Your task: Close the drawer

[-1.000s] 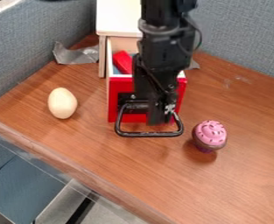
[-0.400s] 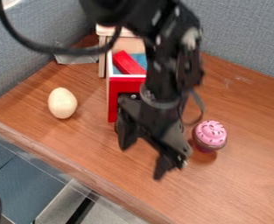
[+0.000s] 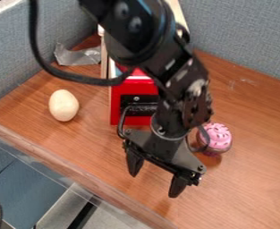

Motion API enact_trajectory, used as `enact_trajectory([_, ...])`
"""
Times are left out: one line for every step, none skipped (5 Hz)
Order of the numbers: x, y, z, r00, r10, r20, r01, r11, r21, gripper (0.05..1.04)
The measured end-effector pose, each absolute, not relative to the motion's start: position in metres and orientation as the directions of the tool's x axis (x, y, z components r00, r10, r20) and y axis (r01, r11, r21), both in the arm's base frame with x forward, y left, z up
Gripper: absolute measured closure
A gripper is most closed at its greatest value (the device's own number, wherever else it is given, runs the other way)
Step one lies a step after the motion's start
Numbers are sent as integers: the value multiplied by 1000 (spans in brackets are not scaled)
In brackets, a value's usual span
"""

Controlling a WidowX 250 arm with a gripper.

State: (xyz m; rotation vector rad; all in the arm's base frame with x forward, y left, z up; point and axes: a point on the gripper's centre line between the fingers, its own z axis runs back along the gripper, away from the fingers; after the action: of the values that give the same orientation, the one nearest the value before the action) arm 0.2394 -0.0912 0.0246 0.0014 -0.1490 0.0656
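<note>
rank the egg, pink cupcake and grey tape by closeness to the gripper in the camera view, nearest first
1. pink cupcake, just up and right of the gripper
2. egg, upper left of it
3. grey tape, farther back on the left, beside the wall

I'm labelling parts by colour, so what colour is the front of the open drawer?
The drawer's front is red, seen best in the camera view.

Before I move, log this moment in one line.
drawer: open | tool: open, empty, in front of drawer | cupcake, egg: on table
</note>
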Motion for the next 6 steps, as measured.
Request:
enact_trajectory([249,-90,15,976,120,183,-123,992,5,310])
enact_trajectory([262,-88,14,972,149,181,-159,986,43,82])
enact_trajectory([274,-81,15,965,171,197,-183,982,43,77])
enact_trajectory([288,-71,18,956,199,215,-212,977,39,82])
enact_trajectory([297,-62,18,948,225,224,-239,970,38,83])
enact_trajectory([301,-55,16,948,226,226,-244,968,54,83])
